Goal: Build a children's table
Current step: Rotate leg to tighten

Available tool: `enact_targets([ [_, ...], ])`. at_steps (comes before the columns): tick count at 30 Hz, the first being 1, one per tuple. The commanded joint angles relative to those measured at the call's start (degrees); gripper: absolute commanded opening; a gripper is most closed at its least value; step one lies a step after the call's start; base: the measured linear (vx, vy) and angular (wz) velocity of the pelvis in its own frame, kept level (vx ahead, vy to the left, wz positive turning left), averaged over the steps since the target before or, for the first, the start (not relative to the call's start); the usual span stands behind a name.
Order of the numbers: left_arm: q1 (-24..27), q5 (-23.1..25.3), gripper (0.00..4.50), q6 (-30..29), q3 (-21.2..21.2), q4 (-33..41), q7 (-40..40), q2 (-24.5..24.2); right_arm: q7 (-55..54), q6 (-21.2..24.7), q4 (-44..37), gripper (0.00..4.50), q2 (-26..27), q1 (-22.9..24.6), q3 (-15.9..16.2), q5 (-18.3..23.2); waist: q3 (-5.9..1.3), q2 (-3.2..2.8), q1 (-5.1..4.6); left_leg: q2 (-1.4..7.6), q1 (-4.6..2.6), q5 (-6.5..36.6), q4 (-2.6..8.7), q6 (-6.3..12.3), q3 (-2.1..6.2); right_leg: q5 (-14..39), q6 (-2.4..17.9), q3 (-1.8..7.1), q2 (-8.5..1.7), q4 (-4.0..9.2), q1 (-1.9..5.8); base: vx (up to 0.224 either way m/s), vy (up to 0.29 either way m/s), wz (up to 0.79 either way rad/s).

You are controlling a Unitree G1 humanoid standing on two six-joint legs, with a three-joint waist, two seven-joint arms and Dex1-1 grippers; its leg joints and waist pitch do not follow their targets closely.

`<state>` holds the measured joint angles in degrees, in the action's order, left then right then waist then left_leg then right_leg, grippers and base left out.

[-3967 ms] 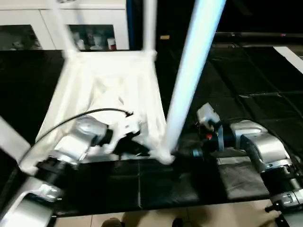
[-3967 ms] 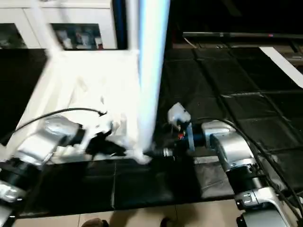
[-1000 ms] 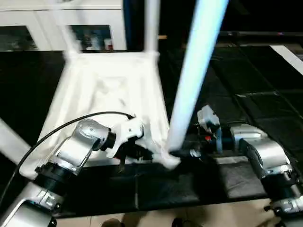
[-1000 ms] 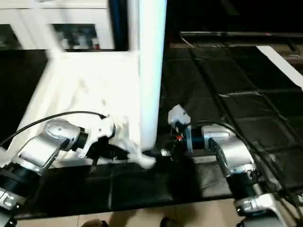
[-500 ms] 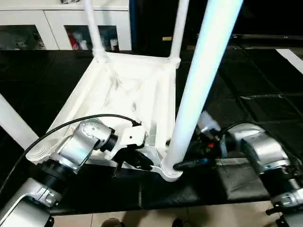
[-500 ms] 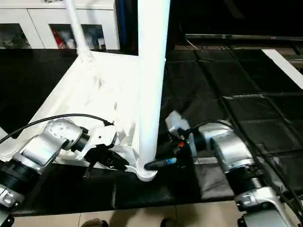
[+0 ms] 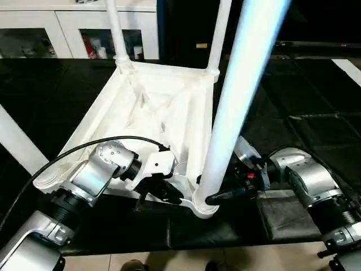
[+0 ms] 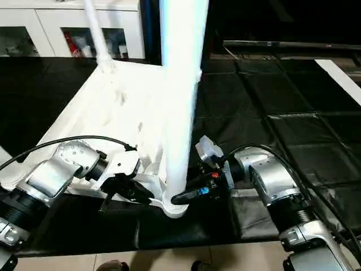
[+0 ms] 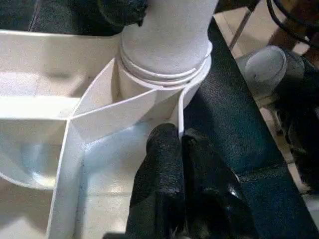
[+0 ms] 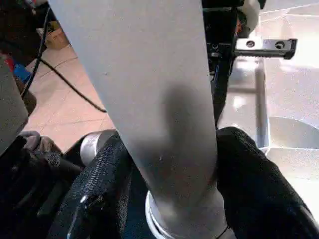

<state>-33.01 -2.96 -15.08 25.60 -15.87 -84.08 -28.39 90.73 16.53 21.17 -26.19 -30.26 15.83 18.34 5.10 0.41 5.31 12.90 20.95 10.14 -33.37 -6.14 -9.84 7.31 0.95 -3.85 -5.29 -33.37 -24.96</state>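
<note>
we have the white plastic rectangular table top (image 7: 163,107) lying upside down on the black padded surface (image 7: 293,113), ribbed underside up. two long white tapered tube legs (image 7: 115,28) stand in the far corner sockets, another leg (image 7: 17,147) slants at the far left edge, and the nearest leg (image 7: 237,107) rises from the near right corner socket (image 7: 204,206).

our left pincer (image 9: 180,164) is clenched on the thin near rim wall of the top, just beside that socket. our right pincer (image 10: 169,169) sits around the base of the nearest leg, with black fingers (image 10: 249,174) on either side and seemingly against the tube; we judge it is grasping the leg.

the step in hand looks like seating this leg. to do it well, we should keep the left grip firm on the rim so the top cannot slide or tip, hold the leg low near the socket, and press or twist along the tube's own axis rather than sideways. the leg is tall, so a small lean at the base would swing the upper end widely.

the head views give us the whole layout and the lean of the leg, but hide the joint. the left wrist view shows the stepped rings of the collar at the socket mouth, where any remaining gap could be read. the right wrist view shows how closely the fingers flank the tube.
</note>
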Motion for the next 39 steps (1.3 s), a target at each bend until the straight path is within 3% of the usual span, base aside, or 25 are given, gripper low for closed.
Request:
enact_targets([
  [1, -0.33, -1.28, 0.0, -2.41, -0.54, 0.49, 2.16, 1.5, -3.45, 2.23, -0.29, 2.17, 1.51, 0.14, -1.15, 0.09, -4.18, 0.7, -0.24, -0.12, -0.11, 10.25, 3.7, 4.06, -0.95, 17.62, 12.39, 1.76, -1.72, 2.82, 3.72, 0.0, 0.0, 0.0],
  [3, -0.32, -1.5, 0.0, -4.91, -2.14, 0.24, 5.54, 2.68, -10.93, 3.76, -0.27, 2.15, 3.54, 0.55, -2.16, -0.74, -3.81, 0.73, -0.46, -0.32, -0.2, 13.32, 3.86, 2.82, -0.7, 25.06, 9.85, 1.63, -1.85, 3.59, 3.51, 0.0, 0.0, 0.0],
  [6, -0.32, -1.49, 0.0, -5.19, -2.38, 0.15, 6.11, 2.87, -11.99, 3.9, -0.29, 2.1, 3.88, 0.65, -2.32, -0.83, -3.63, 0.9, -0.89, -0.53, -0.12, 14.69, 4.04, 1.96, -0.46, 30.28, 7.14, 1.49, -1.93, 4.23, 3.54, 0.0, 0.0, 0.0],
  [7, -0.31, -1.46, 0.0, -7.98, -3.97, -0.01, 10.3, 4.69, -18.98, 5.11, -0.31, 2.09, 6.49, 0.94, -3.45, -1.76, -3.56, 0.86, -1.19, -0.6, -0.13, 14.92, 3.98, 1.66, -0.52, 31.4, 6.33, 1.51, -1.85, 4.43, 3.34, 0.0, 0.0, 0.0],
  [8, -0.31, -1.46, 0.0, -7.98, -3.97, -0.01, 10.3, 4.69, -18.98, 5.11, -0.31, 2.08, 6.49, 0.94, -3.45, -1.76, -3.51, 0.85, -1.28, -0.74, -0.2, 15.14, 3.95, 1.55, -0.46, 32.51, 5.95, 1.41, -1.88, 4.65, 3.24, 0.0, 0.0, 0.0],
  [10, -0.12, -1.42, 0.0, -12.11, -6.47, -0.01, 17.16, 8.0, -29.98, 7.43, -0.31, 2.07, 10.72, 1.36, -4.93, -3.42, -3.45, 1.06, -2.13, -0.91, 0.33, 15.49, 4.07, 0.82, -0.15, 34.77, 4.59, 1.01, -1.83, 4.74, 3.59, 0.0, 0.0, 0.0],
  [11, 0.08, -1.18, 0.0, -15.47, -8.12, 0.51, 23.17, 11.96, -39.39, 8.28, 0.16, 2.06, 15.09, 1.61, -6.2, -5.42, -3.25, 1.02, -3.21, -1.2, 0.53, 16.43, 3.93, -0.49, 0.06, 38.47, 2.61, 0.45, -1.82, 5.28, 3.5, 0.0, 0.0, 0.0],
  [13, 0.06, -1.0, 0.0, -16.52, -8.57, 0.68, 25.21, 13.46, -42.44, 8.15, 0.4, 2.04, 16.69, 1.67, -6.77, -6.19, -3.31, 1.28, -3.76, -1.54, 0.88, 16.86, 3.78, -0.84, 0.41, 41.54, 0.54, -0.28, -2.0, 5.81, 3.89, -0.042, 0.015, -0.23],
  [14, 0.01, -0.95, 0.0, -17.7, -9.07, 0.87, 27.22, 15.07, -45.87, 8.15, 0.78, 2.03, 18.39, 1.66, -7.47, -6.97, -3.42, 0.71, -4.07, -1.59, 0.91, 17.42, 3.88, -0.57, 0.73, 42.05, -0.32, -0.78, -2.19, 6.29, 4.16, -0.031, 0.029, -0.26],
  [16, -0.45, -0.84, 0.0, -19.28, -10.28, 0.61, 31.93, 18.35, -51.83, 8.38, 1.42, 2.01, 21.2, 1.5, -8.82, -7.89, -3.55, 0.24, -4.74, -1.3, 0.86, 19.23, 4.09, 0.26, 1.18, 39.38, 0.24, -1.64, -2.24, 6.89, 4.43, -0.018, 0.035, -0.22],
  [18, -1.14, -0.65, 0.0, -19.84, -11.57, -0.27, 36.65, 21.49, -57.6, 8.18, 2.22, 1.99, 23.73, 1.21, -10.22, -8.35, -3.8, 0.02, -5.04, -1.06, 0.37, 19.87, 4.27, 1.26, 1.33, 33.67, 2.66, -2.05, -2.13, 6.98, 4.33, 0.0, 0.0, 0.0],
  [20, -1.93, -0.61, 0.0, -20.34, -12.87, -1.09, 40.82, 24.33, -62.73, 8.35, 2.9, 1.98, 26.37, 0.7, -11.84, -8.56, -3.63, 0.07, -5.12, -1.0, 0.16, 19.95, 4.38, 1.9, 1.03, 30.86, 4.44, -1.86, -1.9, 6.96, 3.98, 0.0, 0.0, 0.0],
  [21, -2.12, -0.31, 0.0, -20.87, -13.4, -1.09, 42.14, 25.46, -64.91, 8.6, 3.0, 1.98, 27.6, 0.5, -12.61, -8.77, -3.49, -0.13, -5.09, -0.98, -0.29, 21.13, 4.34, 1.92, 0.93, 30.84, 5.09, -1.84, -1.84, 7.07, 3.59, 0.0, 0.0, 0.0],
  [23, -2.28, 0.21, 0.0, -21.67, -13.41, -0.7, 42.54, 26.18, -66.7, 9.2, 3.03, 1.98, 28.89, 0.16, -13.47, -8.62, -3.48, -0.13, -5.13, -0.9, -0.24, 22.24, 4.56, 2.04, 1.08, 30.54, 4.95, -1.85, -1.87, 6.91, 3.81, 0.0, 0.0, 0.0],
  [26, -2.21, 1.05, 0.0, -21.7, -12.36, -0.32, 41.75, 25.35, -66.88, 8.74, 2.49, 1.98, 29.05, 0.33, -13.65, -8.77, -3.46, -0.2, -5.07, -0.92, -0.51, 22.88, 4.57, 2.26, 0.98, 29.75, 4.97, -1.65, -1.9, 6.96, 3.67, 0.0, 0.0, 0.0],
  [29, -1.53, 1.92, 0.0, -21.53, -10.77, 0.39, 40.25, 23.13, -64.97, 7.94, 1.3, 2.68, 28.16, 1.14, -13.54, -8.13, -3.46, -0.19, -4.94, -0.87, -0.43, 22.45, 4.73, 2.37, 0.92, 28.23, 5.79, -1.35, -1.95, 6.61, 3.79, 0.0, 0.0, 0.0],
  [32, -1.12, 2.18, 0.0, -21.28, -10.06, 0.8, 39.34, 21.89, -63.53, 7.76, 0.46, 2.81, 27.57, 1.65, -13.54, -7.77, -3.74, -0.25, -4.45, -0.76, -0.67, 20.29, 4.64, 2.4, 0.6, 25.59, 7.21, -0.82, -2.1, 6.36, 3.62, 0.0, 0.0, 0.0],
  [33, -0.72, 2.5, 0.0, -20.51, -9.06, 1.15, 37.12, 20.1, -61.27, 7.47, -0.47, 3.09, 26.33, 2.14, -13.73, -6.91, -3.87, -0.17, -4.26, -0.74, -0.55, 18.31, 4.66, 2.44, 0.44, 22.64, 8.36, -0.54, -2.06, 5.88, 3.8, 0.0, 0.0, 0.0],
  [35, -0.43, 2.86, 0.0, -19.53, -8.17, 1.32, 35.08, 18.55, -59.19, 7.3, -1.19, 3.15, 25.11, 2.51, -13.77, -6.18, -3.75, -0.09, -4.16, -0.7, -0.2, 18.05, 4.81, 2.96, 0.43, 22.85, 8.34, -0.46, -1.88, 5.62, 3.96, 0.0, 0.0, 0.0],
  [37, 0.12, 2.98, 0.0, -17.44, -6.52, 1.68, 30.68, 15.79, -54.3, 7.19, -2.65, 3.19, 22.37, 3.24, -13.43, -4.89, -4.02, -0.16, -3.65, -0.68, -0.5, 17.13, 4.56, 3.21, 0.27, 23.07, 8.17, -0.2, -2.05, 5.65, 3.88, 0.0, 0.0, 0.0],
  [39, 0.57, 2.88, 0.0, -15.39, -5.05, 1.77, 25.87, 12.83, -47.58, 7.12, -4.24, 3.5, 18.6, 4.03, -12.68, -3.48, -4.09, -0.18, -2.85, -0.54, -0.41, 14.18, 4.56, 3.51, 0.06, 19.52, 9.3, 0.1, -1.96, 5.05, 4.04, 0.0, 0.0, 0.0],
])
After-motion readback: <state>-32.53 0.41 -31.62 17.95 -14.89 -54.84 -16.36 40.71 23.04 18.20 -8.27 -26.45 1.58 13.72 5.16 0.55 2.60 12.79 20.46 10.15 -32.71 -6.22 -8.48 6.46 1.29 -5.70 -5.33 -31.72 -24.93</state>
